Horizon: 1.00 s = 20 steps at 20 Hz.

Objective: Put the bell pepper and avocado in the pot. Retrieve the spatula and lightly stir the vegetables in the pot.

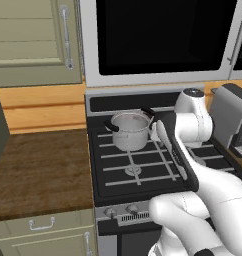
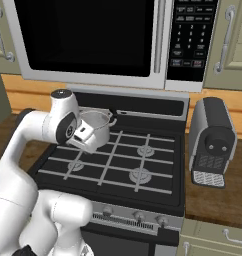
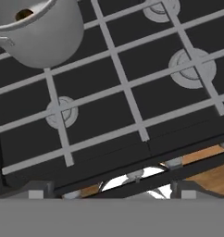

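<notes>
A simulated kitchen seen from behind a white robot arm (image 1: 193,150) that reaches forward over a black stove (image 1: 143,172) with pale grey grates. On the rear left burner stands the pot (image 1: 129,131), a small shiny steel cylinder with 2 black side handles, upright and without a lid. In the right base view the pot (image 2: 99,122) sits just behind the arm's hand, partly covered by it. In the hand view the pot (image 3: 37,30) fills the upper left corner, its rim open and its rounded steel wall resting on the grate; the rest of that view looks down on the stove top (image 3: 132,106) with 3 round burners under the crossing bars, and the front edge with knobs along the bottom.

The gripper (image 2: 85,140) hangs above the stove's left half, just in front of the pot and touching nothing. The 2 jaws stand wide apart and hold nothing.

Above the stove hangs a microwave (image 2: 93,40) with a dark door and a button panel at its right. A wooden tabletop (image 1: 38,170) lies left of the stove, with pale green cabinets (image 1: 33,40) above. To the right of the stove a grey and black coffee machine (image 2: 211,142) stands on another stretch of wooden tabletop (image 2: 218,200).
</notes>
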### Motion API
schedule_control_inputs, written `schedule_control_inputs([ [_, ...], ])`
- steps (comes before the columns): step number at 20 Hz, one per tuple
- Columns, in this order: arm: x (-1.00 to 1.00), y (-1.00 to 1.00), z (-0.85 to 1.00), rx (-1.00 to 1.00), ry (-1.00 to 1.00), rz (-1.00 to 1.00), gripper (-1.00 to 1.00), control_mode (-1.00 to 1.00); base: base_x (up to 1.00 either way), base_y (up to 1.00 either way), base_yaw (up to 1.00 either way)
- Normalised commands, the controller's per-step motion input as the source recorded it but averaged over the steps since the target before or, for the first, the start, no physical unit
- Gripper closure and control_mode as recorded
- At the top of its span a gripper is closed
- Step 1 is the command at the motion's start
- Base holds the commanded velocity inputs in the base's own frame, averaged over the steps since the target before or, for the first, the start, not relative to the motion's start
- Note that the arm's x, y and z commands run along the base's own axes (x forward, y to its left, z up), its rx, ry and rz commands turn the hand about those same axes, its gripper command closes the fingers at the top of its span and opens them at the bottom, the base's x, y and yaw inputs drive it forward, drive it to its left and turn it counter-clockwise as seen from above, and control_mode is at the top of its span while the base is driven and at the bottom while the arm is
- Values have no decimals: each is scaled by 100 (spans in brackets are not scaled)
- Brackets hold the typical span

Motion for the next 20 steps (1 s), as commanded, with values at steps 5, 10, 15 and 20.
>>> schedule_control_inputs([
  [5,-35,-29,-11,0,2,0,-100,-100,0,0,0],
  [10,-33,-17,-6,0,0,0,-100,100,-37,-25,0],
  [15,0,0,0,0,0,0,-100,100,-79,-99,0],
  [20,0,0,0,0,0,0,-100,100,5,-100,1],
])
